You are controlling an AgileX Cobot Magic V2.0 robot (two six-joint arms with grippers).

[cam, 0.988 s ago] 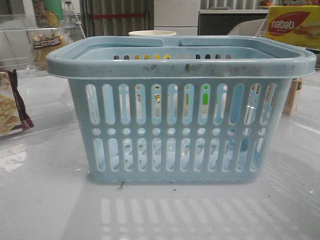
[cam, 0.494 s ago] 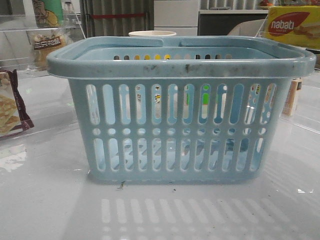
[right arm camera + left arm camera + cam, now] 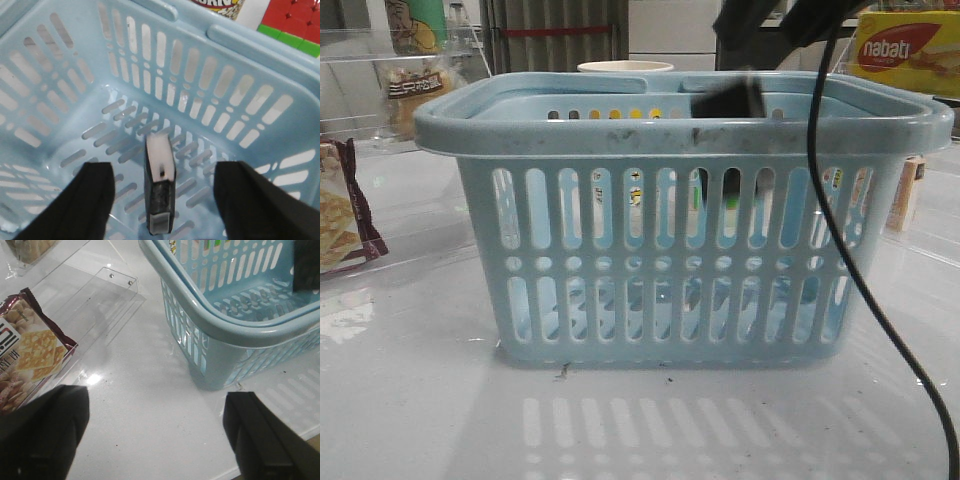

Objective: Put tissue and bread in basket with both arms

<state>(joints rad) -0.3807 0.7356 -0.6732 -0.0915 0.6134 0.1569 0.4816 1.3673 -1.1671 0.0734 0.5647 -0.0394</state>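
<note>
The light-blue basket [image 3: 680,220] stands mid-table. My right gripper [image 3: 165,170] hangs open over its inside; in the front view its arm [image 3: 765,25] comes in from above. The tissue [image 3: 160,192], a whitish pack with black sides, is on edge between the open fingers, touching neither. The gripper shows as a dark blur at rim height in the front view [image 3: 730,100]. My left gripper [image 3: 157,397] is open and empty over bare table, left of the basket [image 3: 240,325]. The bread [image 3: 415,85], a bagged loaf with a dark label, lies far left behind clear acrylic.
A maroon-edged cracker packet [image 3: 340,215] lies at the left, also in the left wrist view [image 3: 30,355]. A yellow nabati box [image 3: 905,50] and a small tan carton [image 3: 905,195] are at the right. A black cable [image 3: 865,290] hangs before the basket. A cup [image 3: 625,68] stands behind it.
My right arm has come into the front view from above the basket with its cable. The dark gripper now shows at the rim. The basket has not moved.
</note>
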